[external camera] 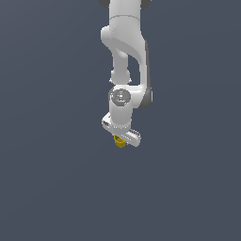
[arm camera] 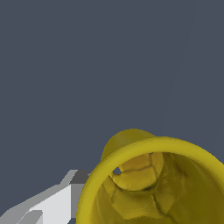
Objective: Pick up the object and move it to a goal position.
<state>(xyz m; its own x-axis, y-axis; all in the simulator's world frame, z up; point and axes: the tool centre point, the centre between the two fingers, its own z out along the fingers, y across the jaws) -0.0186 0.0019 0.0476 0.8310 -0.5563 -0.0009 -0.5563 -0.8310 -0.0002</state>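
The object is a small yellow cup [external camera: 120,143] with a round rim. In the exterior view it sits just under the white gripper [external camera: 121,139], which points down and is tilted. In the wrist view the cup [arm camera: 131,144] fills the near part of the picture, with its open rim toward the camera and its inside showing. One grey-white finger [arm camera: 52,203] lies against the cup's outer wall. The other finger is hidden behind the cup. The gripper looks shut on the cup.
The white arm [external camera: 124,42] comes down from above in the exterior view. Around it there is only a plain dark grey-blue surface with no other objects, edges or goal mark in view.
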